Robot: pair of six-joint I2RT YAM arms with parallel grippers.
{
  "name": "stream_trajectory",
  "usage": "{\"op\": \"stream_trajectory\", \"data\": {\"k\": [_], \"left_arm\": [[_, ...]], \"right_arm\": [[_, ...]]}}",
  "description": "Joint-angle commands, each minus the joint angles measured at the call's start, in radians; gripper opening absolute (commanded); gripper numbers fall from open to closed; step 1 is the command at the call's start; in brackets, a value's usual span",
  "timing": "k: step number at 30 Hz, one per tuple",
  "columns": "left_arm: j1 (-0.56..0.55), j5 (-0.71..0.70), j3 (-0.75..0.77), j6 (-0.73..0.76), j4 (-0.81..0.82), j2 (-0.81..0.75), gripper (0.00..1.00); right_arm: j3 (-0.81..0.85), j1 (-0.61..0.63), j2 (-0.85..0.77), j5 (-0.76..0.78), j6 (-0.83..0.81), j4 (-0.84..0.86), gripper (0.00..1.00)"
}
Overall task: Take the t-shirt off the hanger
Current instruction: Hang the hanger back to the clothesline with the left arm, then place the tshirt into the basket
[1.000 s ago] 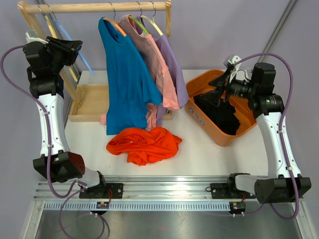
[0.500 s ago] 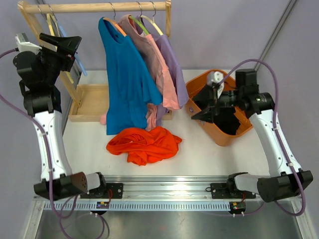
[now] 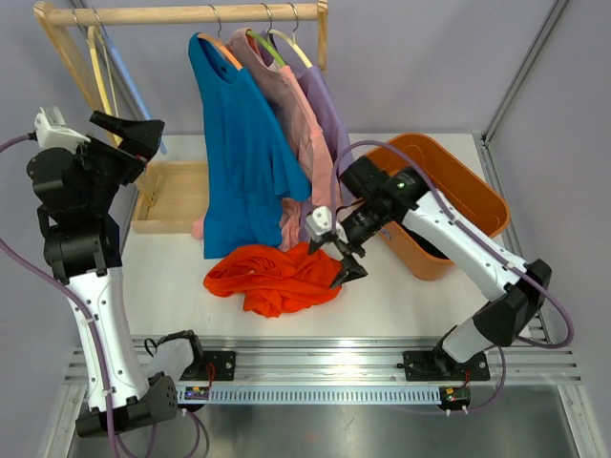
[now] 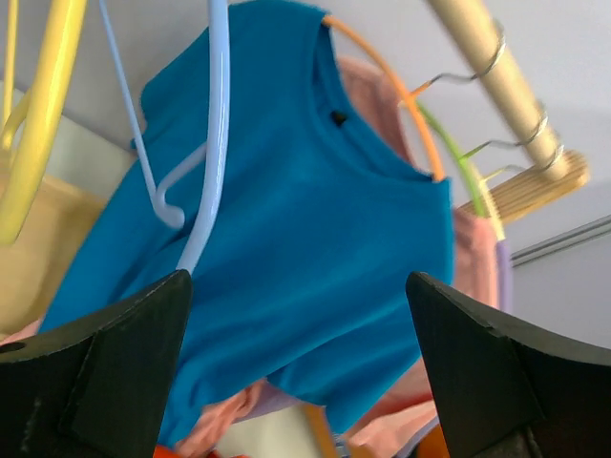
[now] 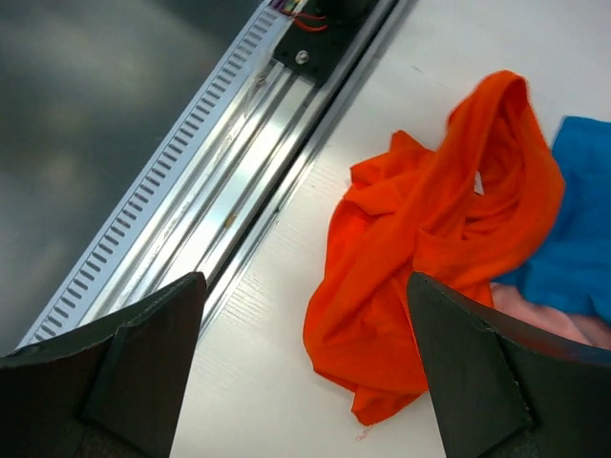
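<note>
A blue t-shirt (image 3: 243,162) hangs on an orange hanger (image 3: 221,48) from the wooden rod (image 3: 181,13). An orange t-shirt (image 3: 277,277) lies crumpled on the table, off any hanger. My left gripper (image 3: 148,143) is open, left of the blue t-shirt (image 4: 315,248) and beside an empty light-blue hanger (image 4: 215,143) and a yellow hanger (image 4: 43,124); nothing is between its fingers. My right gripper (image 3: 342,262) is open well above the orange t-shirt's (image 5: 439,248) right edge, holding nothing.
Pink (image 3: 301,124) and purple (image 3: 334,124) shirts hang behind the blue one. An orange bin (image 3: 482,186) with dark clothes stands at the right. A wooden tray (image 3: 177,196) sits under the rack at the left. The metal rail (image 3: 315,367) runs along the near edge.
The right arm swung left from the orange bin to the orange t-shirt. The left gripper opened wide and moved at the same height; the light-blue hanger now hangs free on the rod.
</note>
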Motion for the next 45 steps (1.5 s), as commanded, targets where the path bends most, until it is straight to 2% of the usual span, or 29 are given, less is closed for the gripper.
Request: {"op": "stream_trajectory", "data": {"k": [1,2,3,4,5,7,8,12,15,18,20,23,24,25,26,27,28,31,32,34,36,41,45], "left_arm": [[0.004,-0.023,-0.074,0.162,-0.085,-0.094,0.97],[0.002,-0.006,-0.103,0.216,-0.096,-0.152,0.98],[0.004,-0.022,-0.207,0.289,-0.184,-0.255,0.99],[0.004,-0.033,-0.238,0.308,-0.185,-0.256,0.99],[0.004,-0.042,-0.273,0.328,-0.209,-0.328,0.99],[0.004,-0.061,-0.351,0.357,-0.290,-0.394,0.99],[0.004,-0.067,-0.372,0.365,-0.336,-0.448,0.99],[0.004,-0.110,-0.442,0.380,-0.430,-0.560,0.99],[0.004,-0.154,-0.465,0.394,-0.467,-0.604,0.99],[0.002,-0.168,-0.478,0.403,-0.465,-0.620,0.99],[0.005,-0.167,-0.485,0.404,-0.447,-0.621,0.99],[0.004,-0.147,-0.496,0.399,-0.400,-0.620,0.99],[0.005,-0.141,-0.501,0.396,-0.387,-0.620,0.99],[0.004,-0.121,-0.505,0.393,-0.375,-0.618,0.99],[0.004,-0.112,-0.508,0.391,-0.355,-0.617,0.99],[0.004,-0.102,-0.510,0.390,-0.346,-0.615,0.99],[0.004,-0.078,-0.513,0.388,-0.338,-0.609,0.99],[0.004,-0.021,-0.530,0.377,-0.306,-0.606,0.99],[0.004,-0.009,-0.533,0.373,-0.291,-0.605,0.99],[0.002,0.020,-0.550,0.358,-0.266,-0.605,0.99],[0.004,0.026,-0.562,0.347,-0.251,-0.608,0.99],[0.004,0.040,-0.591,0.315,-0.212,-0.608,0.99],[0.004,0.053,-0.602,0.310,-0.195,-0.597,0.99]], "right_arm": [[0.049,0.120,0.104,0.111,-0.206,-0.074,0.93],[0.060,0.140,0.131,0.124,-0.225,-0.079,0.94],[0.080,0.205,0.233,0.209,-0.185,-0.018,0.97],[0.089,0.229,0.234,0.210,-0.185,-0.018,0.97],[0.092,0.247,0.257,0.242,-0.158,0.045,0.97],[0.094,0.283,0.324,0.346,-0.043,0.129,0.99],[0.089,0.307,0.344,0.433,0.067,0.234,0.99],[0.042,0.333,0.431,0.631,0.284,0.474,0.99],[-0.037,0.333,0.468,0.775,0.391,0.596,0.99],[-0.104,0.333,0.482,0.875,0.433,0.692,0.97],[-0.169,0.333,0.490,0.894,0.447,0.737,0.92],[-0.204,0.333,0.502,0.866,0.488,0.720,0.77],[-0.201,0.332,0.507,0.822,0.514,0.705,0.57],[-0.199,0.332,0.501,0.802,0.530,0.690,0.44],[-0.201,0.330,0.495,0.780,0.545,0.659,0.26],[-0.209,0.326,0.454,0.716,0.556,0.647,0.05],[-0.215,0.313,0.424,0.681,0.554,0.634,0.01],[-0.189,0.283,0.288,0.520,0.489,0.521,0.00],[-0.167,0.246,0.256,0.412,0.397,0.396,0.00],[-0.100,0.196,0.157,0.301,0.302,0.221,0.00],[-0.037,0.107,0.070,0.199,0.222,0.139,0.00],[0.090,-0.065,-0.042,0.110,0.220,-0.019,0.00],[0.182,-0.266,-0.116,0.049,0.299,-0.004,0.00]]}}
